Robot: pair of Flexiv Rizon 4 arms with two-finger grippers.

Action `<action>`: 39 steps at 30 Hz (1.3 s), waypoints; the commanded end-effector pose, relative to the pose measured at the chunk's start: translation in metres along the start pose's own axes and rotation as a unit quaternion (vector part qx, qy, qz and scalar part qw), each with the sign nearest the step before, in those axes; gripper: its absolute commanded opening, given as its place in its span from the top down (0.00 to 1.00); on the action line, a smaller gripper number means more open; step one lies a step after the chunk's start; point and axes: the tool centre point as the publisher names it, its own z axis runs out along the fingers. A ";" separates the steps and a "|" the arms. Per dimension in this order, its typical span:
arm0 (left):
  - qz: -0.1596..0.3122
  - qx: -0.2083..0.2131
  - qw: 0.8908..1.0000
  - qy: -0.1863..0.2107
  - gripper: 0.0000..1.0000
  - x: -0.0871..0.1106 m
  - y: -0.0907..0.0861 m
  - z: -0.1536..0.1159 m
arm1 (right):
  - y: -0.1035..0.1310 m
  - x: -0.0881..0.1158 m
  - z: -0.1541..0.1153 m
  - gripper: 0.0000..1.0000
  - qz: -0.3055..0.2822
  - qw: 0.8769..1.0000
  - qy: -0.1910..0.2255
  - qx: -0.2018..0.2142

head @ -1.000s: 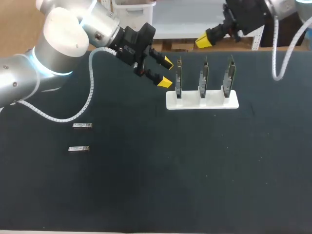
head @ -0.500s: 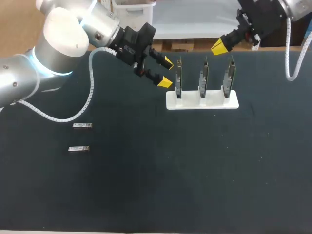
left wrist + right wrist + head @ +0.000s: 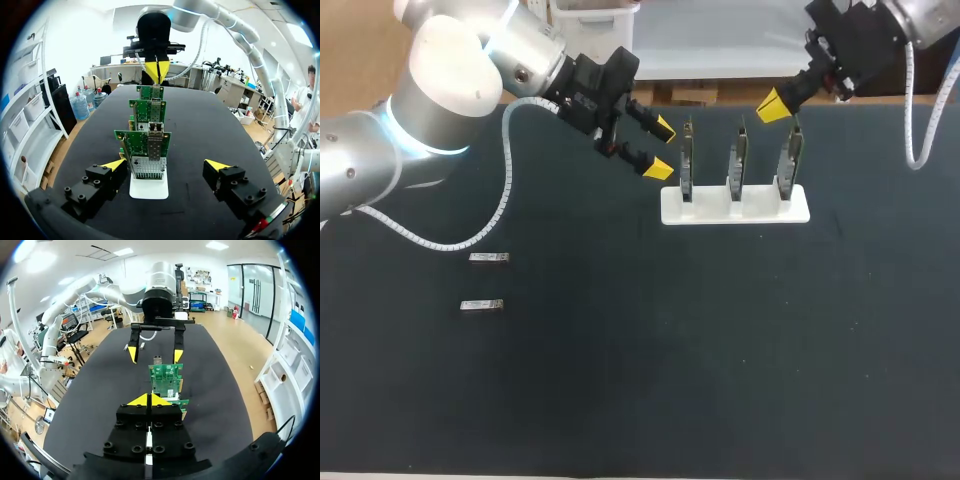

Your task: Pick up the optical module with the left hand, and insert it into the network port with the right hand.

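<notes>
Flagging risks: left pincer [image 3: 661, 149] is spread and empty, hanging just beside the end board [image 3: 686, 160] on the white stand [image 3: 735, 205], well apart from the optical module [image 3: 488, 257] and its twin [image 3: 481, 304], both flat on the worktop [image 3: 640, 380]. Swinging over carelessly could clip that board. Right pincer [image 3: 775, 103] is pressed together, empty, near the opposite end board [image 3: 790, 155]. Modules lie low and thin, so fingers may skid one instead of pinching it, or nudge the twin.

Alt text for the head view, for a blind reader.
A white stand holds three upright circuit boards; the open left hand sits beside it, the shut right hand near its other end. Two optical modules lie on the table, farther left.
</notes>
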 end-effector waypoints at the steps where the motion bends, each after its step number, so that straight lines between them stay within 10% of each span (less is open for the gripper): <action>1: 0.000 0.001 1.000 0.001 0.00 0.000 0.002 0.000 | -0.005 0.001 0.002 1.00 0.002 1.000 0.000 -0.007; 29: 0.000 0.001 1.000 0.001 0.00 0.000 0.002 0.000 | 0.002 0.005 0.006 1.00 0.001 1.000 0.015 -0.005; 30: 0.000 0.001 1.000 0.001 0.00 0.000 0.002 0.000 | 0.002 0.005 0.007 0.92 0.001 1.000 0.016 -0.007; 31: 0.000 0.001 1.000 0.001 0.00 0.000 0.002 0.000 | 0.003 0.006 0.007 0.28 0.002 1.000 0.018 -0.004; 32: 0.000 0.001 1.000 0.001 0.00 0.000 0.002 0.000 | 0.003 0.006 0.007 0.00 0.002 1.000 0.018 -0.004; 39: 0.000 0.001 1.000 0.001 0.00 0.000 0.002 0.000 | 0.003 0.006 0.007 0.00 0.002 1.000 0.018 -0.004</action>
